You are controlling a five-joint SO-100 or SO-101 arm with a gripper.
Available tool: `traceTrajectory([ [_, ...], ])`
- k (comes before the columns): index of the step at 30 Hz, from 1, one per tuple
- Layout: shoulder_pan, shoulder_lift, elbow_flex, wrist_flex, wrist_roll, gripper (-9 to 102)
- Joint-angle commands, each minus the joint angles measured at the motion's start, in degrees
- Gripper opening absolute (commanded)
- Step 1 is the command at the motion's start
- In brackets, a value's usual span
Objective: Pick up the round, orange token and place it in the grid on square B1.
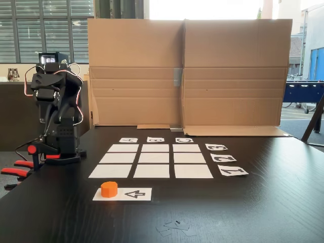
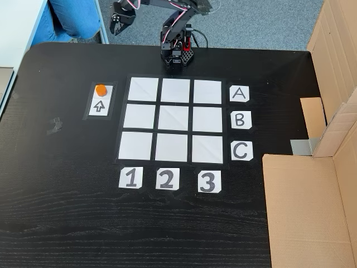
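The orange token [image 1: 109, 189] [image 2: 100, 89] stands on the plain end of a white strip printed with a black arrow [image 1: 134, 194] [image 2: 100, 106], just outside the grid [image 1: 152, 158] [image 2: 173, 120]. Square B1 [image 1: 151, 171] [image 2: 139, 116] is bare white paper, as are the other eight squares. The arm [image 1: 53, 101] is swung out to the side of its base [image 2: 177, 53]. My gripper [image 2: 116, 26] hangs beyond the table's far edge in a fixed view, well away from the token, its fingers drawn together with nothing between them.
Labels A, B, C [image 2: 239, 119] and 1, 2, 3 [image 2: 166, 179] border the grid. A cardboard screen [image 1: 187, 71] [image 2: 312, 206] stands along one table side. Red-handled clamps [image 1: 17, 169] sit by the arm's base. Scraps of tape [image 1: 174, 227] lie near the front edge.
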Motion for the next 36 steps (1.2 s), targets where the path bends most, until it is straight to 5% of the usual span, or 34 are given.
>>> traceTrajectory([
  [1, -1.3, -6.4, -8.3, 3.6, -0.9, -1],
  [12, -5.9, -20.6, -13.1, 3.7, -6.9, 1],
  [20, -7.2, -32.8, -20.5, 3.8, -7.2, 19],
  [28, -13.1, -37.9, -21.7, 3.3, -7.0, 56],
  [36, -18.8, -42.9, -26.5, 2.6, -4.8, 58],
])
